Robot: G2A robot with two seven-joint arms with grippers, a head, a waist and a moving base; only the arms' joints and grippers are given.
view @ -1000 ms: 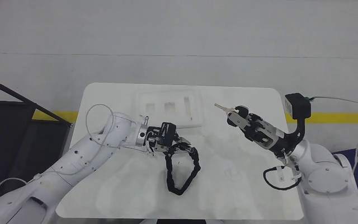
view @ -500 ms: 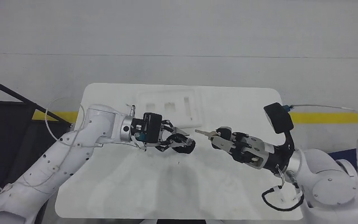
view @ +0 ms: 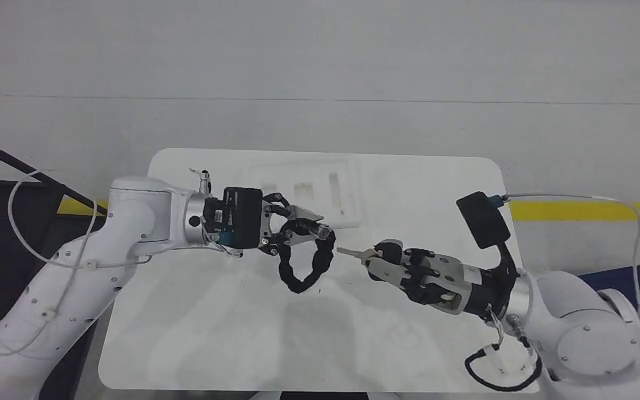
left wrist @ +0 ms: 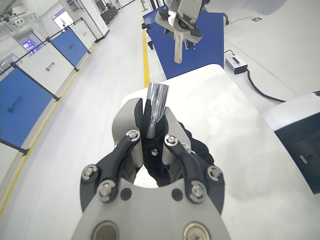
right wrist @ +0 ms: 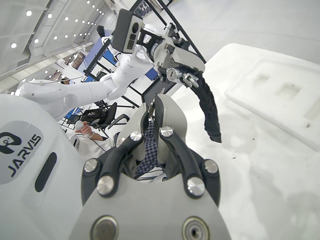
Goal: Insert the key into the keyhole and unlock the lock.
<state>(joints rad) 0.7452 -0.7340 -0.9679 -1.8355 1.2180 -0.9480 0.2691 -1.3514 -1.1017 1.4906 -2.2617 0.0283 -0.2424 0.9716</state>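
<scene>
The counter (view: 420,330) was seen with a white foam tray (view: 300,185) lying on it near the left gripper (left wrist: 152,116), its recesses unoccupied. The lock (view: 300,268) was held up off the counter. Its black sheathed cable hung in a loop below the fingers (left wrist: 126,118) of the left gripper, which were closed on the cable's end piece, and the chrome cylinder (left wrist: 157,102) projected past the fingertips.

The key (left wrist: 178,48) was pinched by its bow between the narrowly closed fingers of the right gripper (right wrist: 151,112). Its blade stood out ahead of the fingertips and was aimed toward the cylinder. A clear gap was left between the blade tip and the cylinder — no contact was shown. The keyhole (right wrist: 171,73) was turned to face the right fingertips.

Both pickups may therefore be judged done, with key and lock presented face to face — final alignment, insertion and the unlocking turn were judged still to be done.
</scene>
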